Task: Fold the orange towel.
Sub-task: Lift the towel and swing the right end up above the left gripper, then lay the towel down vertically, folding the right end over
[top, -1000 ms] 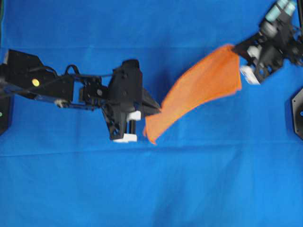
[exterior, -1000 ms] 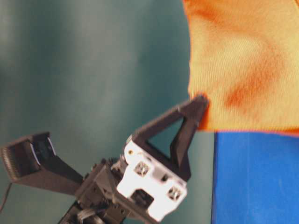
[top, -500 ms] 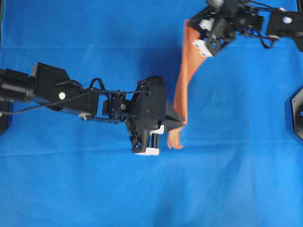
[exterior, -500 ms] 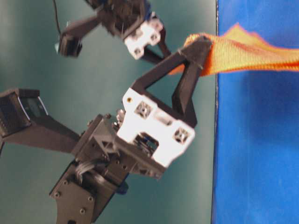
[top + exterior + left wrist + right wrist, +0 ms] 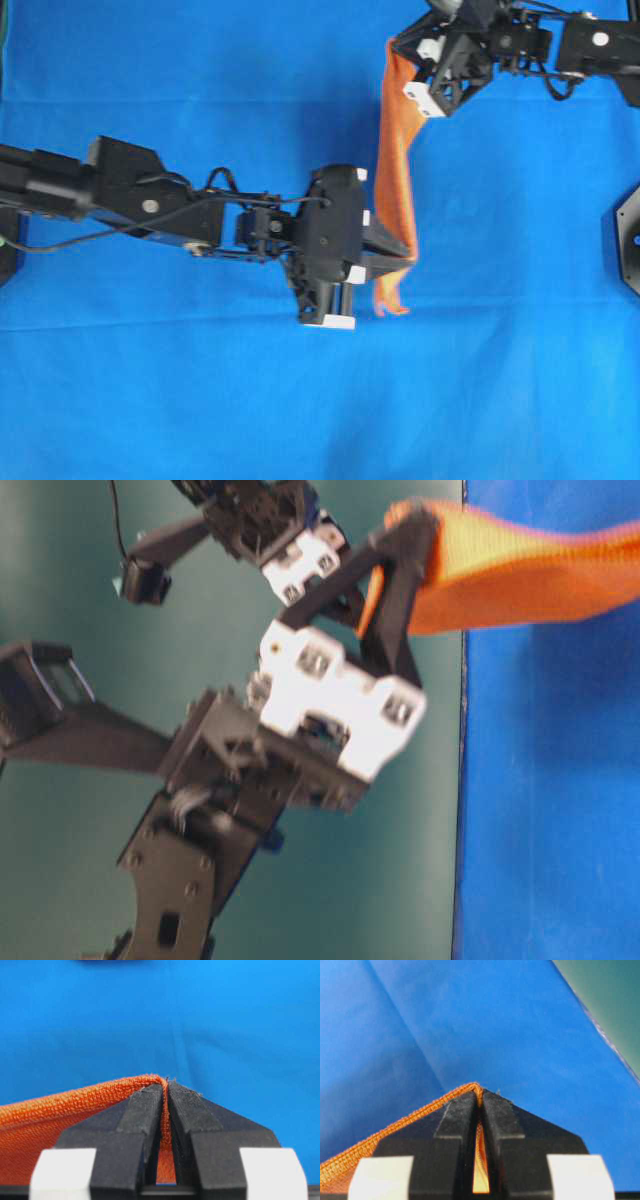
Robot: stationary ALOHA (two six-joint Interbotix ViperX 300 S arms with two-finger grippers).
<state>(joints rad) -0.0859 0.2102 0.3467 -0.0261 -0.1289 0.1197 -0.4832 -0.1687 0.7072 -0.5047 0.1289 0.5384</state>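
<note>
Now we see the left tool [image 5: 395, 262] pinched on one corner of the orange towel [image 5: 394, 165], its fingers [image 5: 145, 1115] clamping the edge. The towel stretches as a narrow band above the blue desk [image 5: 200, 400] up to the right tool [image 5: 400, 50], clamped on another corner.

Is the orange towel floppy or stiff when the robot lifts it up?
Probably floppy: the orange towel sags between the left gripper and right gripper, and a loose corner dangles. It seems light too, since pinched edges alone carry it.
</note>
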